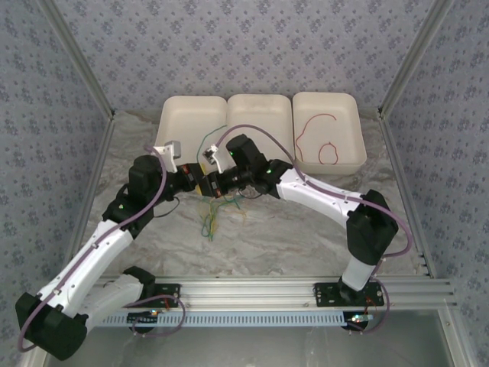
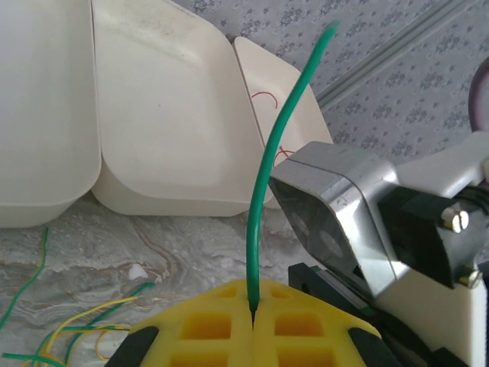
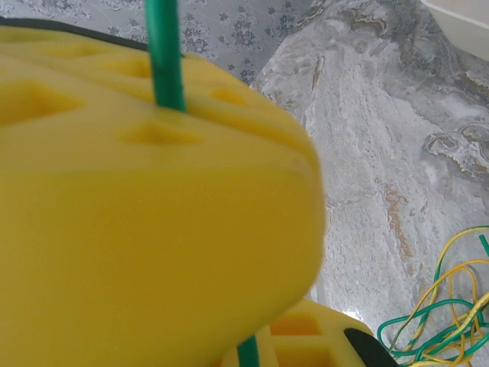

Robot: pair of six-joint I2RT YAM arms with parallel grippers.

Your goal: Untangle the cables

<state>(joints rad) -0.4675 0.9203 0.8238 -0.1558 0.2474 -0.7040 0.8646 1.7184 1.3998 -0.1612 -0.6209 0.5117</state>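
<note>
**Two grippers meet mid-table over a green cable**

At the near edge an aluminium rail carries the two arm bases. Beyond it the marbled table lies bare on both sides of a loose tangle of green and yellow cables. The strands overlap too much to count.

Just past the tangle the two grippers meet at the table's middle. The left gripper has its yellow fingers pressed together on one green cable. That cable rises from the seam between them and arcs toward the trays. The right gripper is closed too. A green strand runs beside its fingertips, but whether it is pinched there I cannot tell. The right arm's wrist camera sits right beside the left fingers, with little room between the two.

Along the far edge three white trays stand side by side, touching:
- the left tray
- the middle tray
- the right tray, which holds two red cables lying in curves

Patterned walls close the left, right and far sides.
</note>
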